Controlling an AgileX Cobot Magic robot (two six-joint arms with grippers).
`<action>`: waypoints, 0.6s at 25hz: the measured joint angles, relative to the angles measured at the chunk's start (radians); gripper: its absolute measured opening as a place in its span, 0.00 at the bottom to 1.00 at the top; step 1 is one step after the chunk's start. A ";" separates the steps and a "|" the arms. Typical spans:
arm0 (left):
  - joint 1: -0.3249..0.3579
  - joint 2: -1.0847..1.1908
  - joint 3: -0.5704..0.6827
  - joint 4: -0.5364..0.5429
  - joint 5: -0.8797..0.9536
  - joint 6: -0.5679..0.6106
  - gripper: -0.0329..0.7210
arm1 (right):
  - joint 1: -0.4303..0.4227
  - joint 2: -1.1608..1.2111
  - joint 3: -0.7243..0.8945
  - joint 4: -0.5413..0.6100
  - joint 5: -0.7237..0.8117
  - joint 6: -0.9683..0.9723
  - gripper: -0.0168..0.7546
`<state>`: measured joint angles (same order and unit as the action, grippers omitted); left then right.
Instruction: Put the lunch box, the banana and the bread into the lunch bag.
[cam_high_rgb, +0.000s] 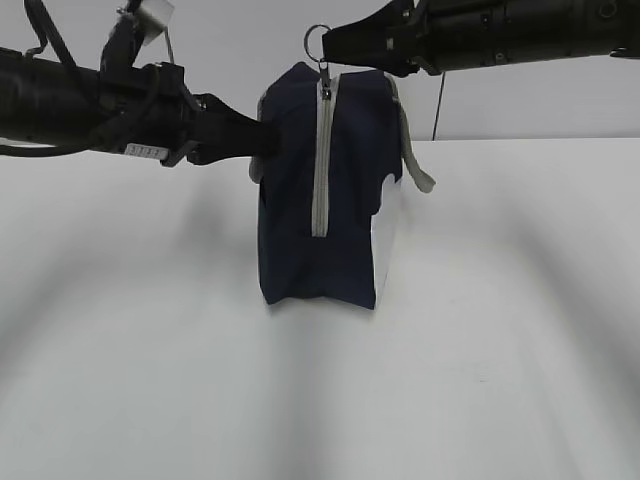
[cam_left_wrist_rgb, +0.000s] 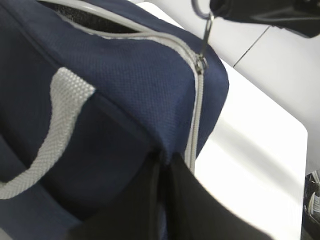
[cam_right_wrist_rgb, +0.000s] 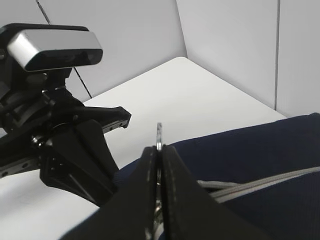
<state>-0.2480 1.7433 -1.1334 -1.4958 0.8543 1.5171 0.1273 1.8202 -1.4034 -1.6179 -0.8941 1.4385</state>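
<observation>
The navy lunch bag (cam_high_rgb: 340, 230) stands upright on the white table, its grey zipper (cam_high_rgb: 320, 170) running down the end that faces the exterior view. At the bag's upper left side, my left gripper (cam_high_rgb: 268, 140) is shut on a fold of the bag's fabric (cam_left_wrist_rgb: 125, 85), which is pinched between its fingers (cam_left_wrist_rgb: 164, 157). Above the bag's top, my right gripper (cam_high_rgb: 328, 45) is shut on the zipper's ring pull (cam_right_wrist_rgb: 159, 132), which sticks up from between the fingertips. The ring pull (cam_left_wrist_rgb: 200, 7) also shows in the left wrist view. The lunch box, the banana and the bread are out of view.
A grey handle (cam_high_rgb: 415, 160) hangs down the bag's right side, and another handle (cam_left_wrist_rgb: 55, 130) lies on the near side in the left wrist view. The white table (cam_high_rgb: 500, 350) stretches around the bag. A light wall stands behind.
</observation>
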 joint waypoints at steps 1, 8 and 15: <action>0.000 0.000 0.000 0.000 -0.004 0.000 0.05 | 0.000 0.000 0.000 0.002 0.000 0.002 0.00; 0.000 -0.002 0.000 0.027 -0.010 0.000 0.05 | 0.000 0.004 -0.002 0.030 -0.011 0.006 0.00; 0.000 -0.003 -0.002 0.061 -0.008 0.002 0.05 | 0.000 0.004 -0.048 0.030 0.017 0.010 0.00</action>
<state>-0.2480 1.7406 -1.1355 -1.4346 0.8463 1.5191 0.1273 1.8243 -1.4519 -1.5879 -0.8776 1.4485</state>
